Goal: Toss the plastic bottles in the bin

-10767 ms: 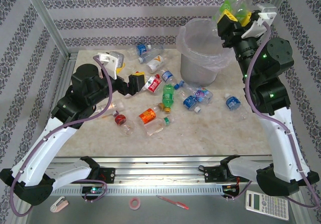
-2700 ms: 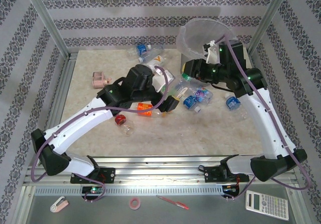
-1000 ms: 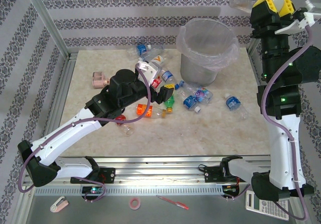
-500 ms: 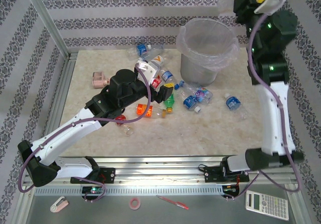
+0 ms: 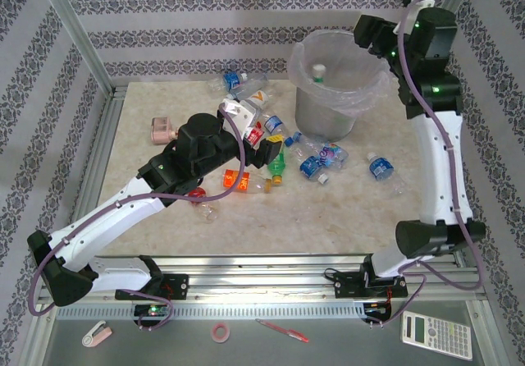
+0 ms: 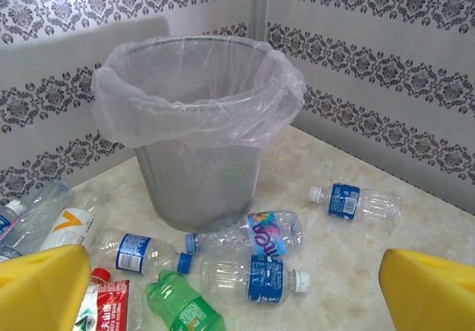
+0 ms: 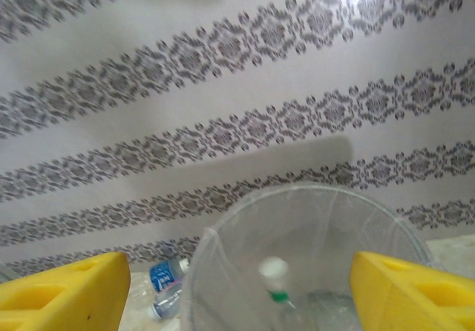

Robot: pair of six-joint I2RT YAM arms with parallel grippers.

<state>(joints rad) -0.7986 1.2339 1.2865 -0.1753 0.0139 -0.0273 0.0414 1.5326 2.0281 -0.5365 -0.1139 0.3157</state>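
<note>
Most of the plastic bottles [image 5: 316, 165] lie scattered on the table [image 5: 344, 218], left and near of the bin [image 5: 328, 118]. A green bottle [image 6: 182, 305] and a blue-labelled bottle [image 6: 256, 277] lie close together below my left claw [image 5: 276, 159], which is spread wide with nothing in it. Closing there, I judge, could pinch two at once or squirt a round one away across the slick top. The bin stands at the far right. Inside it I see one white-capped bottle [image 5: 318, 72]; beyond that I cannot tell. My right claw [image 5: 373, 38] hangs over its far rim, jaws apart and empty. It could snag the loose liner [image 6: 197, 116] and tip the bin.
</note>
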